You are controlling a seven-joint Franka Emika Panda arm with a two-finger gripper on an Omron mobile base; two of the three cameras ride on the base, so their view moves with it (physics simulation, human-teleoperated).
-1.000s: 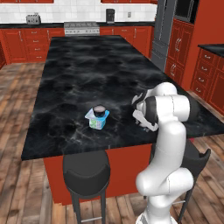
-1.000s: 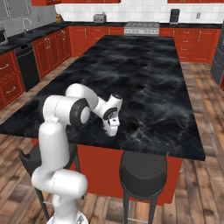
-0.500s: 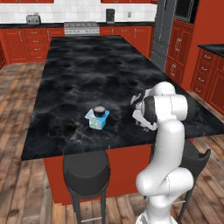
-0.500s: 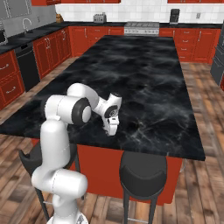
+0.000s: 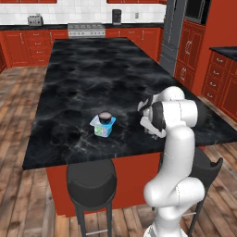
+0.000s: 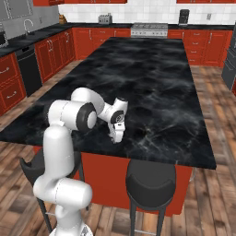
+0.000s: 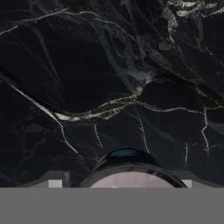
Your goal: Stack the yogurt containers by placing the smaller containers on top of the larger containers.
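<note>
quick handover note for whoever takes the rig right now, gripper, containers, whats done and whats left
Gripper: low over the island counter, near its front edge, around a small dark cup with a pale top; whether the jaws have gripped it cannot be told.
Yogurt tub: on the counter to the arm's left, light-blue top.
Done: one small dark cup already sits on the tub.
Left: grip the cup at the hand, lift it, carry it to the tub and stack it.
</note>
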